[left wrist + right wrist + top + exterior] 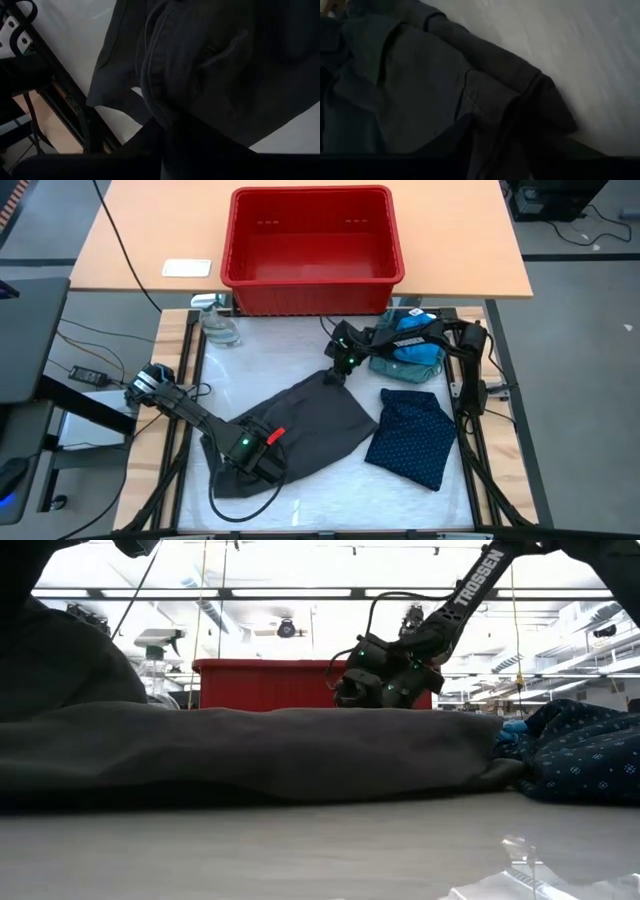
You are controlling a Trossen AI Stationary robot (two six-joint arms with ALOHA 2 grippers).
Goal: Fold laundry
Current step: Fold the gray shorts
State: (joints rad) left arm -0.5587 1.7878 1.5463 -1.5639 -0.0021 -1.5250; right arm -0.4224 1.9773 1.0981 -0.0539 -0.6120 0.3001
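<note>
Below the red bin (pixel 312 248), both grippers met the charcoal garment (pixel 310 425); whether either's jaws gripped was unclear.

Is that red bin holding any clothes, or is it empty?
Empty: the high view shows the red bin's bare floor, with every garment lying on the table.

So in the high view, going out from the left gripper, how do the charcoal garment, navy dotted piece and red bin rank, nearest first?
1. Charcoal garment: directly under the left gripper, at its near-left end.
2. Navy dotted piece: to the right.
3. Red bin: far edge, on the wooden table.
</note>
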